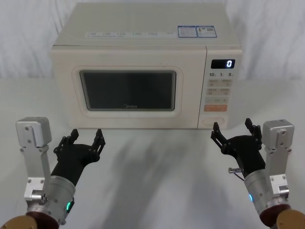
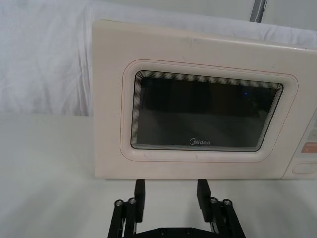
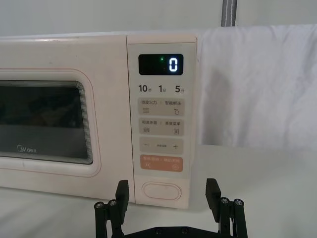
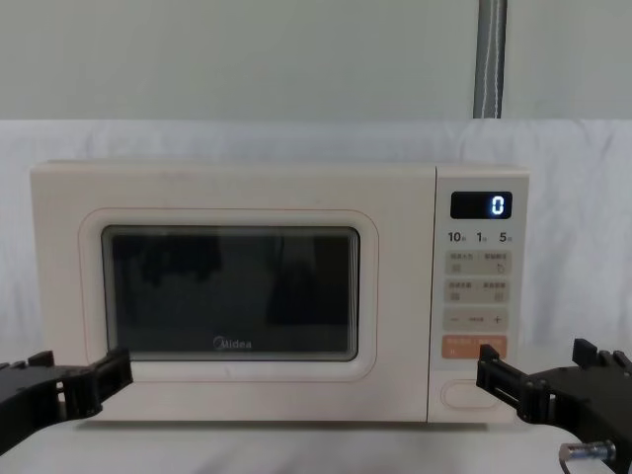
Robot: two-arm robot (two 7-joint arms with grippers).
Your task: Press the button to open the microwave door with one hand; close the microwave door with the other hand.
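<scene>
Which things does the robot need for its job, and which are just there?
Needed:
the button
the microwave door, shut now
the right gripper, open
the left gripper, open

Just there:
the orange key
the display
the white cloth

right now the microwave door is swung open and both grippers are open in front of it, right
Not quite: the microwave door is shut, flush with the front, as the head view shows. The left gripper and right gripper are indeed open in front of it.

Bright, even light, seemingly from overhead; soft grey shadows fall on the counter (image 1: 157, 167) below the arms. The microwave door (image 2: 208, 114) glass shows faint reflections, and the left wrist view looks slightly hazy
</scene>
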